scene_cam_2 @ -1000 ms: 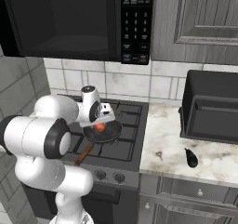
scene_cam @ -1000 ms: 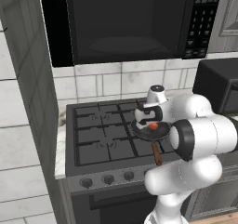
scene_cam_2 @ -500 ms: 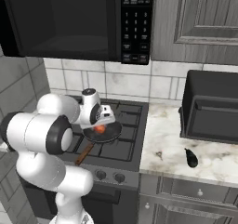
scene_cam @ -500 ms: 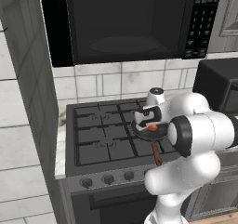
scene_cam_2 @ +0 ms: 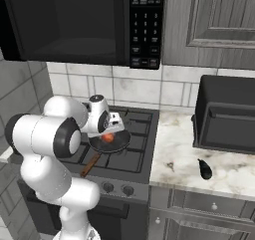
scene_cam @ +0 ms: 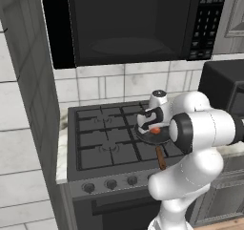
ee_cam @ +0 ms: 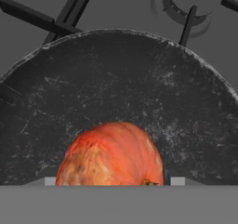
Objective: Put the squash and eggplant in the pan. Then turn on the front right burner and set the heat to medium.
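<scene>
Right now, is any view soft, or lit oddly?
Hand view: the round orange squash looks soft and close, on the scratched dark skillet. Left base view: flat, even light; the microwave front shows a faint oval sheen.

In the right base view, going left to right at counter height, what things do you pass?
The robot arm, then the pan holding the orange squash on the stove, then the dark eggplant on the marble counter.
</scene>
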Available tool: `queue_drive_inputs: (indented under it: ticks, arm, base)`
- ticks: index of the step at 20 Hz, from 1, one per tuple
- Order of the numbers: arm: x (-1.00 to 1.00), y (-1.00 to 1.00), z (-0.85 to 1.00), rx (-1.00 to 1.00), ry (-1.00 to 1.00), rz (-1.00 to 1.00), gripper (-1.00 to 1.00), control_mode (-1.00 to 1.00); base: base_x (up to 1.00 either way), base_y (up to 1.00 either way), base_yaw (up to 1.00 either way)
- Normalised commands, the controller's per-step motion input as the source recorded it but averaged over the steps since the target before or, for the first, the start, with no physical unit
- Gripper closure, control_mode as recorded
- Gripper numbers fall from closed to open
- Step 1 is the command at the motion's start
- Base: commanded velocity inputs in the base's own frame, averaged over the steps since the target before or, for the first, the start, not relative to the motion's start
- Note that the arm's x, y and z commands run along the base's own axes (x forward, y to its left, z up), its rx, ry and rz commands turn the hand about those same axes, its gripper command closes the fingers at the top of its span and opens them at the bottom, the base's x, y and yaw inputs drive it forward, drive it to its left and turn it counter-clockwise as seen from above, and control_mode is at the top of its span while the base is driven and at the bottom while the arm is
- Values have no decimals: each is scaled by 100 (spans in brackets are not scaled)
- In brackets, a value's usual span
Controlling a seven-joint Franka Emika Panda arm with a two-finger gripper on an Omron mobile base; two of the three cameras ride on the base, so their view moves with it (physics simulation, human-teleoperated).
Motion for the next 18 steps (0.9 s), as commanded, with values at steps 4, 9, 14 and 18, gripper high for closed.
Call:
queue_drive_inputs:
  ticks: [4, 9, 14, 18]
  arm:
    - [0, 0, 0, 0, 0, 0, -100, -100]
    - [4, 0, 3, 0, 0, 0, -100, -100]
    - [0, 0, 30, 0, 0, 0, -100, -100]
    - [-30, -2, 50, 0, 0, 0, -100, -100]
  base:
    - [0, 0, 0]
    - [0, 0, 0]
    - [0, 0, 0]
    - [0, 0, 0]
